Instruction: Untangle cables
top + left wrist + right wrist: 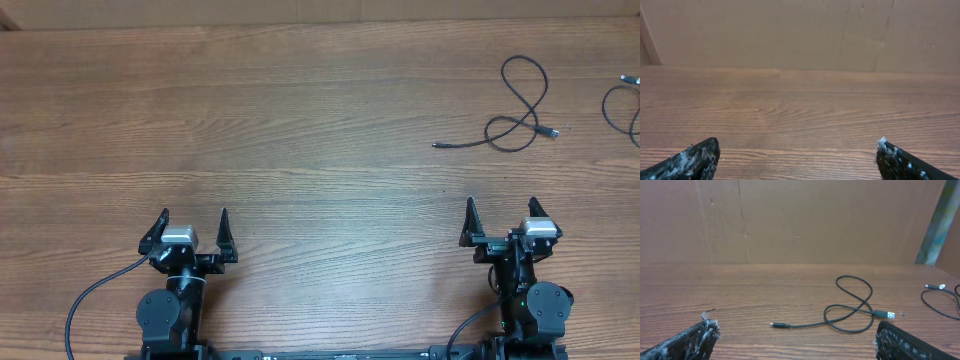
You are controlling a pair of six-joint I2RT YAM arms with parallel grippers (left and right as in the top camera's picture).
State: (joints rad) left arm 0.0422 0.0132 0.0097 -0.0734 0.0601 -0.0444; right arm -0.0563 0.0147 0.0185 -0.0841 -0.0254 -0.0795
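Black cables (546, 131), two, lie well apart.

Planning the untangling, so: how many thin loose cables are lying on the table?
2. One looped cable lies right of centre, crossing over itself. A second cable sits at the far right edge of view, partly cut off by the frame, so more could be hidden there.

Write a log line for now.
left claw: open | right claw: open | thin black looped cable: untouched | second thin black cable: right edge
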